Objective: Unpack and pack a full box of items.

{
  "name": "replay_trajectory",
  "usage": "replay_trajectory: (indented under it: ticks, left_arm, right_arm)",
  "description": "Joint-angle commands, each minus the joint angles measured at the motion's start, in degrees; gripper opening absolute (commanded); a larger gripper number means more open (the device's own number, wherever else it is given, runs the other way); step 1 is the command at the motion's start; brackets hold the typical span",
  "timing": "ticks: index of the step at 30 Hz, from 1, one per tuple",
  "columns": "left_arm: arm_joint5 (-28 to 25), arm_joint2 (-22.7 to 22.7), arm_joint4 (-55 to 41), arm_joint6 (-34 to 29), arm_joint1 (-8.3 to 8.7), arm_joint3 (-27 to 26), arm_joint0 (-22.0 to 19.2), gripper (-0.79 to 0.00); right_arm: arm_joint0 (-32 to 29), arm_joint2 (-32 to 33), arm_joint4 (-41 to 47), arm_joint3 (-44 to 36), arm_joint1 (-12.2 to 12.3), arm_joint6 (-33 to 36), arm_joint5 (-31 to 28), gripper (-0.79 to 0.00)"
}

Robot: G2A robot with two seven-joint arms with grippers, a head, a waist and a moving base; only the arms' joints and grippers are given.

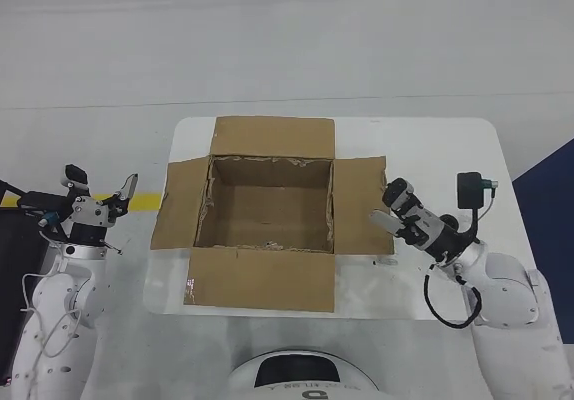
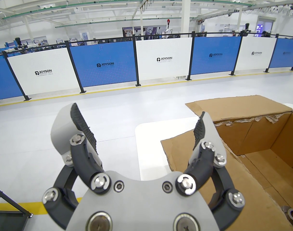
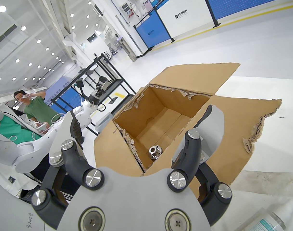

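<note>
While both arms sit at the sides, the cardboard box (image 1: 263, 278) stands mid-way on the white table (image 1: 417, 140), all 4 flaps folded out. Inside, a small metal hub (image 3: 155, 151) lies on the box floor by the near wall. Left gripper (image 2: 138, 111): off the table's left edge, fingers apart, nothing btw them. Right gripper (image 3: 141, 112): just beside the right flap, fingers apart, empty. A clear bottle (image 3: 266, 220) is on the table near the right gripper.

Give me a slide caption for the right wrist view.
Open right gripper hovers by the open cardboard box, one small metal fitting lying at its bottom.
</note>
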Motion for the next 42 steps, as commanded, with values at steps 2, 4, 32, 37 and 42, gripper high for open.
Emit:
replay_trajectory:
  ticks: [2, 4, 32, 37, 42]
  left_arm:
    - [0.0, 0.0, 0.0, 0.0, 0.00, 0.0, 0.0, 0.000]
    - [0.0, 0.0, 0.0, 0.0, 0.00, 0.0, 0.0, 0.000]
    - [0.0, 0.0, 0.0, 0.0, 0.00, 0.0, 0.0, 0.000]
    - [0.0, 0.0, 0.0, 0.0, 0.00, 0.0, 0.0, 0.000]
    - [0.0, 0.0, 0.0, 0.0, 0.00, 0.0, 0.0, 0.000]
  right_arm:
    - [0.0, 0.0, 0.0, 0.0, 0.0, 0.0, 0.0, 0.000]
    - [0.0, 0.0, 0.0, 0.0, 0.0, 0.0, 0.0, 0.000]
    - [18.8, -25.4, -22.0, -5.9, -0.8, 12.9, 12.0, 0.000]
    - [18.8, -25.4, -22.0, -5.9, -0.8, 12.9, 12.0, 0.000]
    - [18.8, -25.4, -22.0, -5.9, -0.8, 12.9, 12.0, 0.000]
